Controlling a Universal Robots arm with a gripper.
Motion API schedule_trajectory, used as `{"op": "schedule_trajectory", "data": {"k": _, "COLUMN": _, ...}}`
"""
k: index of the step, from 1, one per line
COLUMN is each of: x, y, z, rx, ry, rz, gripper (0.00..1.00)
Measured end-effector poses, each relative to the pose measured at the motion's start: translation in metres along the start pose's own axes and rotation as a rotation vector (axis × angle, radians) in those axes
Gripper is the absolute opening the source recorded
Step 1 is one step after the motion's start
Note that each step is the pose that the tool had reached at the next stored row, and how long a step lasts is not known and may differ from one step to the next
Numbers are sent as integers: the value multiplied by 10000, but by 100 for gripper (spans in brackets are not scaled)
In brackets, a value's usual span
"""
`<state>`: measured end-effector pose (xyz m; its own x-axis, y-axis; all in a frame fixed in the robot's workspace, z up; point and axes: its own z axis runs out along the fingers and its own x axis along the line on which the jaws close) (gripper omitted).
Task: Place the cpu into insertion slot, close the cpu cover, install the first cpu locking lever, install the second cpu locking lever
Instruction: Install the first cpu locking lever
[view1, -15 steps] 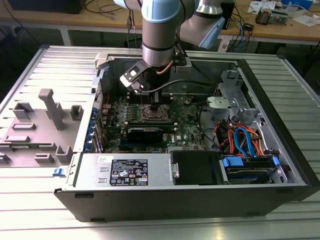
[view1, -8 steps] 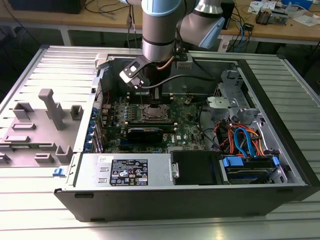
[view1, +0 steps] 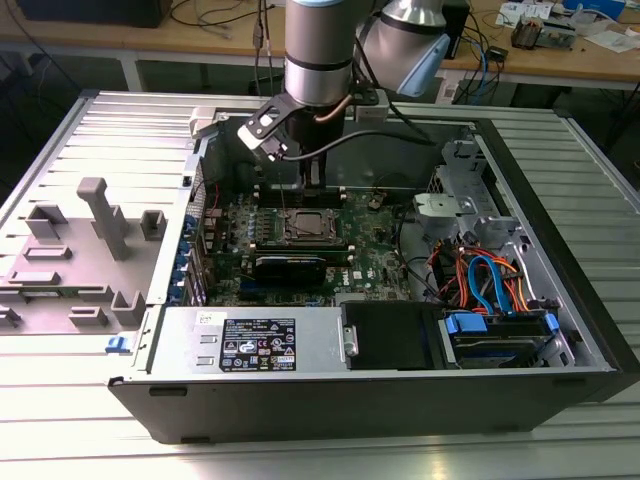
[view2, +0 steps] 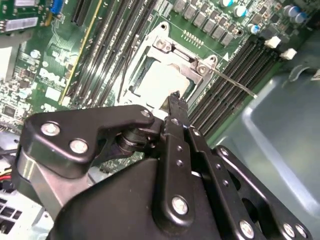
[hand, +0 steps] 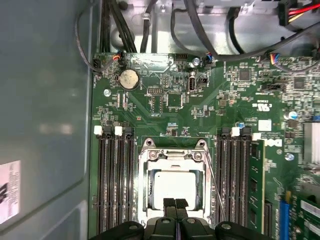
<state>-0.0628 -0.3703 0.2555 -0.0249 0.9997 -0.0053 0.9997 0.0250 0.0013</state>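
The cpu (hand: 174, 186) lies flat in the insertion slot (hand: 150, 197) on the green motherboard, its silver-grey top showing through the window of the cpu cover (hand: 172, 156). The cover lies down over the chip. My gripper (hand: 175, 205) hangs just above the socket's edge with its black fingers pressed together and nothing between them. In the second wrist view the fingertips (view2: 176, 102) sit at the rim of the cpu (view2: 160, 80). A thin wire locking lever (hand: 215, 187) runs along one side of the socket, its free end (view2: 245, 90) sticking out over the memory slots. In the exterior view the gripper (view1: 311, 195) stands over the socket (view1: 305, 228).
Long black memory slots (hand: 115, 185) flank the socket on both sides. A memory module stands in front of it. The case wall (hand: 45, 115), cables (view1: 490, 280), the drive cage (view1: 455, 200) and the power supply (view1: 255, 342) ring the board.
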Motion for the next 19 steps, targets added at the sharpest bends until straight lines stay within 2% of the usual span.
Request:
{"op": "schedule_trajectory", "data": {"k": 6, "x": -1, "y": 0, "z": -177, "rx": 2, "ry": -32, "rz": 0, "gripper": 11}}
{"op": "schedule_trajectory", "data": {"k": 7, "x": -1, "y": 0, "z": -188, "rx": 1, "ry": -32, "rz": 0, "gripper": 11}}
{"op": "schedule_trajectory", "data": {"k": 15, "x": -1, "y": 0, "z": -190, "rx": 2, "ry": -49, "rz": -14, "gripper": 11}}
{"op": "schedule_trajectory", "data": {"k": 17, "x": -1, "y": 1, "z": -190, "rx": 1, "ry": -49, "rz": -118, "gripper": 11}}
{"op": "schedule_trajectory", "data": {"k": 19, "x": -1, "y": 1, "z": -189, "rx": -1, "ry": -48, "rz": -381, "gripper": 11}}
